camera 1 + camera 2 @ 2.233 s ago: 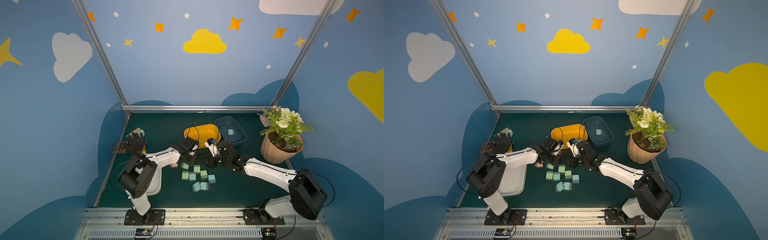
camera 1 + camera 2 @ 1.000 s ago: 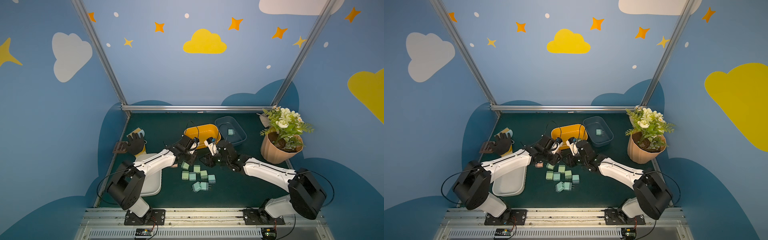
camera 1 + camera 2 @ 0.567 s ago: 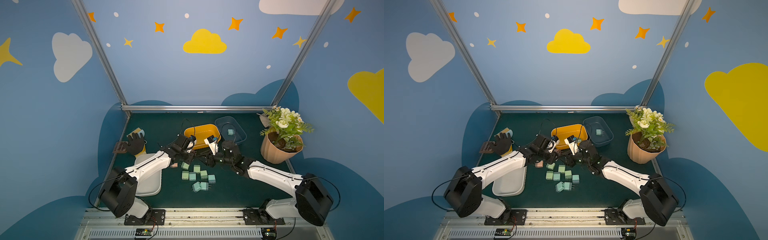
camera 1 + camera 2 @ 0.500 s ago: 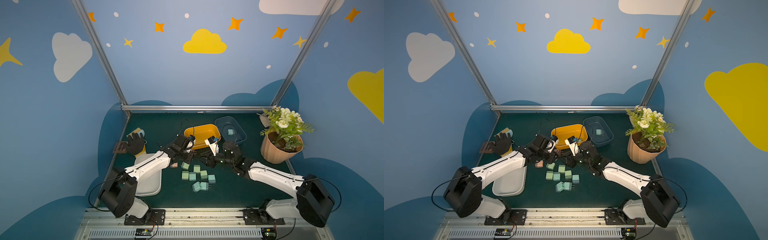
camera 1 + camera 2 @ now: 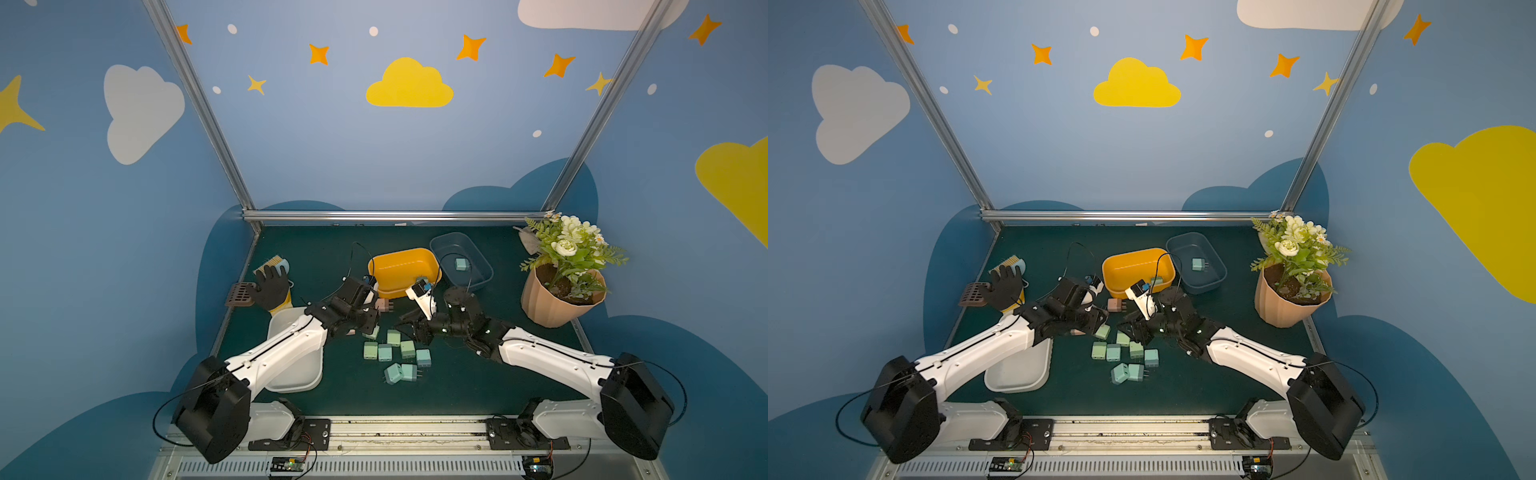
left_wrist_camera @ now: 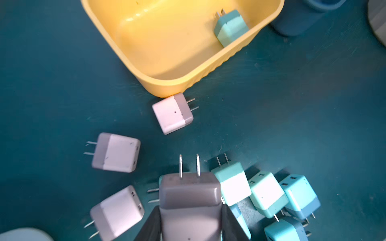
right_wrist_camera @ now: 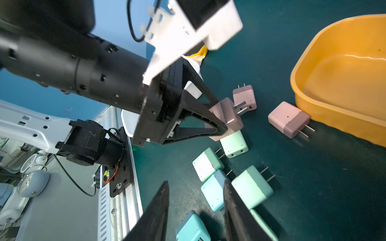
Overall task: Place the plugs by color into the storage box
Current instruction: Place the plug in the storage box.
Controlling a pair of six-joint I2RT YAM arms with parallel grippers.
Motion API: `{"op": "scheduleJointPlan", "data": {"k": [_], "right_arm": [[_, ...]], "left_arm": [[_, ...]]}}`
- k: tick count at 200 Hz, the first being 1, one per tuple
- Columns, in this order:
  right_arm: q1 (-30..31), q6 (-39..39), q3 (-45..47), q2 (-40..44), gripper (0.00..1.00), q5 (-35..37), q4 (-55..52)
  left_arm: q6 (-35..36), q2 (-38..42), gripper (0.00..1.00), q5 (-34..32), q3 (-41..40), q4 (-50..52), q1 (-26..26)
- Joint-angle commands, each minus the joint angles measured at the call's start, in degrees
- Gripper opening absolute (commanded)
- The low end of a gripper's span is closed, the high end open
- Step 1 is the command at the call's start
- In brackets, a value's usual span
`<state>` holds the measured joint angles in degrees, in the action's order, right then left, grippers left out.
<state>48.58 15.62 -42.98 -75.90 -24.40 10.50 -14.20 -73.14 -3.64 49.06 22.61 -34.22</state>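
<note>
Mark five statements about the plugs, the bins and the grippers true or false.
1. The left gripper is shut on a pink plug. True.
2. The right gripper holds a green plug. False: its jaws stand open with nothing between them.
3. One light green plug lies in the yellow bin. True.
4. The blue bin is empty. False: one teal plug lies in it.
5. Another pink plug lies inside the yellow bin. False: the loose pink plug lies on the mat, against the bin's outer wall.
</note>
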Motion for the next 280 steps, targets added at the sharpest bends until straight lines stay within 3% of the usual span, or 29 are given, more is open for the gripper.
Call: {"op": "scheduleJointPlan", "data": {"k": [1, 49, 122, 155, 194, 234, 280], "right_arm": [[1.13, -1.6, -2.04, -1.35, 0.42, -0.99, 1.14], [4.16, -2.56, -2.23, -3.24, 0.4, -1.08, 3.2], [11.53, -15.15, -9.12, -7.06, 0.39, 0.38, -5.87], [12.07, -12.74, -11.25, -9.23, 0.39, -1.94, -4.41], [13.04, -13.54, -12.67, -10.48, 0.39, -2.41, -4.62], [14.3, -17.58, -13.48, -10.7, 0.42, 1.89, -6.49], [14.34, -18.56, -14.03, -12.36, 0.42, 0.98, -4.41]], "left_arm": [[-3.21, 5.16, 0.03, -1.66, -2.91, 0.78, 0.19], [-13.16, 12.33, 0.03, -9.73, -4.98, 9.03, 1.27], [-22.37, 18.36, 0.03, -9.16, -9.14, 13.59, 3.26], [-23.73, 19.87, 0.03, -9.94, -10.21, 14.48, 4.82], [-24.65, 21.8, 0.03, -9.44, -11.93, 15.47, 9.24], [-26.23, 21.75, 0.03, -7.67, -13.76, 12.79, 15.65], [-25.1, 25.05, 0.03, -10.08, -13.92, 12.62, 21.47]]}}
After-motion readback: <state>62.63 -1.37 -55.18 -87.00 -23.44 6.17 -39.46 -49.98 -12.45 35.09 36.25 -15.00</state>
